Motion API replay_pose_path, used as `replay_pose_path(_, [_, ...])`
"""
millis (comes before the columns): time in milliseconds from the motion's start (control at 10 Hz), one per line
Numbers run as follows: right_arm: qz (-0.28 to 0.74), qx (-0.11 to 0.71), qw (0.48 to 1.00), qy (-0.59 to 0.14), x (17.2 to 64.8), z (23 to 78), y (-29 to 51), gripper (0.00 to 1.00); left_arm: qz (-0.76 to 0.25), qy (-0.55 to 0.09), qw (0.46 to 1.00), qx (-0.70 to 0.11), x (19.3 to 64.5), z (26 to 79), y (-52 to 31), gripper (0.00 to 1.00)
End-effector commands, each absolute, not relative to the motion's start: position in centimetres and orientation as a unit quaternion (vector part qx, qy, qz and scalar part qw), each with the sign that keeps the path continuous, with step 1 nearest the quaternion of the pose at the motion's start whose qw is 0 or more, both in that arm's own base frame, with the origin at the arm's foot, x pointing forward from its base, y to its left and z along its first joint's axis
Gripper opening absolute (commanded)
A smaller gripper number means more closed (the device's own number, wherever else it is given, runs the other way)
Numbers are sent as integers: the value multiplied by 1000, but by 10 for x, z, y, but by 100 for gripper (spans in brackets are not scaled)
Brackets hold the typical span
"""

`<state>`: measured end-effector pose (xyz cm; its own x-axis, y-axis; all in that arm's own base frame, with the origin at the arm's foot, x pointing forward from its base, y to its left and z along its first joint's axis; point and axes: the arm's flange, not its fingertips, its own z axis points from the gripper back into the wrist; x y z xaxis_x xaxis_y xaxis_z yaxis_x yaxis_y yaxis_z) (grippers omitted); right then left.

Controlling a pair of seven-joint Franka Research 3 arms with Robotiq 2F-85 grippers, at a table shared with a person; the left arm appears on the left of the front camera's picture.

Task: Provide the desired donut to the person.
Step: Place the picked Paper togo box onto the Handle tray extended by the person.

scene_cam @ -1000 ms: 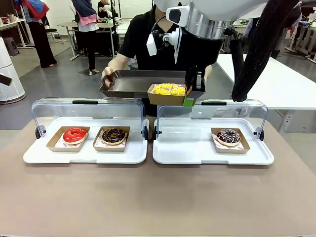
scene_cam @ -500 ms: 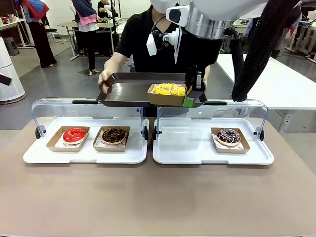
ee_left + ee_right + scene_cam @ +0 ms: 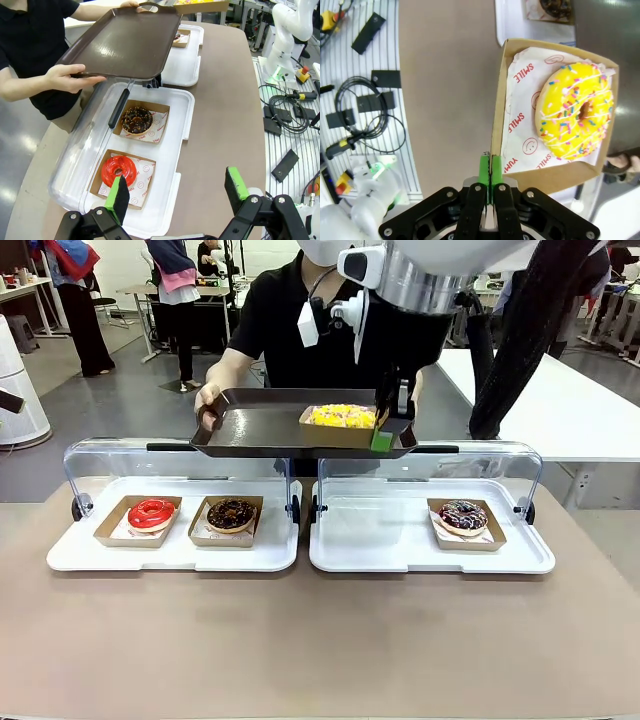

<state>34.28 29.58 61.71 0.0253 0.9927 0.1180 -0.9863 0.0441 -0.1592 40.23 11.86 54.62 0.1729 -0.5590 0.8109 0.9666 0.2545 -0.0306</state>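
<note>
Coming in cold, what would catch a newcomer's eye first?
The yellow sprinkled donut in its cardboard box, pinched by one wall in the right gripper, held at the dark tray the person holds up at the far side. Below, two white display cases stand open: a red donut and a chocolate donut in the left case, one dark sprinkled donut in the right case.

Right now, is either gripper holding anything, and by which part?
The right gripper pinches the side wall of the cardboard tray carrying the yellow donut. The left gripper is open and holds nothing.

R jaws pinching box (image 3: 549,178) rim, yellow sprinkle donut (image 3: 560,122) inside
</note>
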Motion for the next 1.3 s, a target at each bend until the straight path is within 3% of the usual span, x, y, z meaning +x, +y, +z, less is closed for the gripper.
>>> replay_pose_path(0, [673,-18,733,-98,371,639,298,2,-537,-358,705,-294,402,547,118,100])
replay_pose_path(700, [677,11,732,-72,485,639,282,2,-537,-358,705,-294,402,547,118,100])
replay_pose_path(900, [709,28,701,-71,496,624,276,2,-537,-358,705,-294,402,547,118,100])
replay_pose_path(1200, [705,38,705,-61,512,606,267,2,-537,-358,705,-294,402,547,118,100])
